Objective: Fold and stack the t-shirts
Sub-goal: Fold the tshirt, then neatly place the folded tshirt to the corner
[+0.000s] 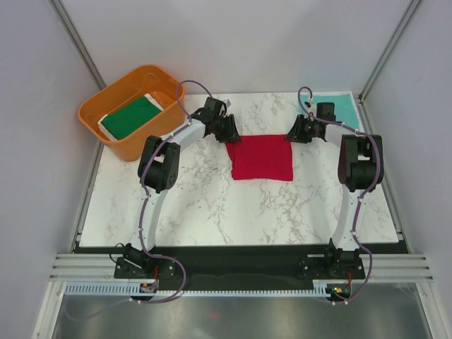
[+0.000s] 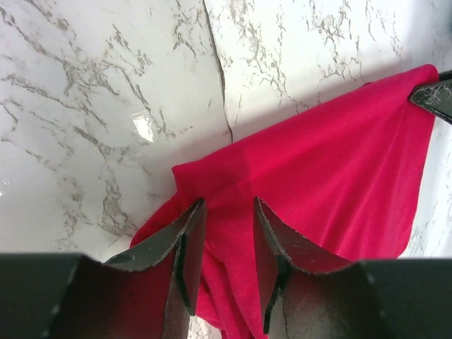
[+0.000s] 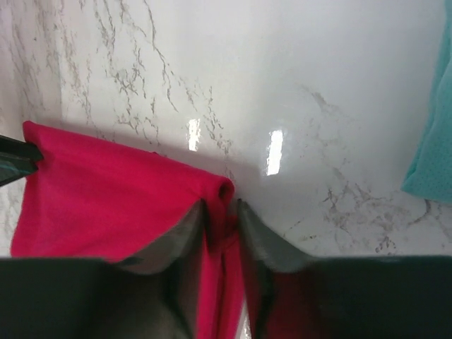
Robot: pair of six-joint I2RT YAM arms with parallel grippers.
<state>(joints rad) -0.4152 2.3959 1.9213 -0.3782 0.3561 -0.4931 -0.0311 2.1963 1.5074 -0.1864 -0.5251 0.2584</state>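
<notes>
The red shirt (image 1: 261, 158) lies mid-table, its far edge running left to right between the arms. The right gripper (image 1: 295, 131) is opening at its right corner. The left gripper (image 1: 227, 129), jaws half apart, stands around the left corner without holding it.

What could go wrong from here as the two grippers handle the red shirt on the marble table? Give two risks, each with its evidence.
1. The right gripper is opening around a thin ridge at the edge of the bright red cloth t-shirt, so the cloth may slip out on lifting.
2. The left gripper has cloth between jaws that stand visibly apart, so it has no hold. That corner could stay behind and skew the fold.
</notes>
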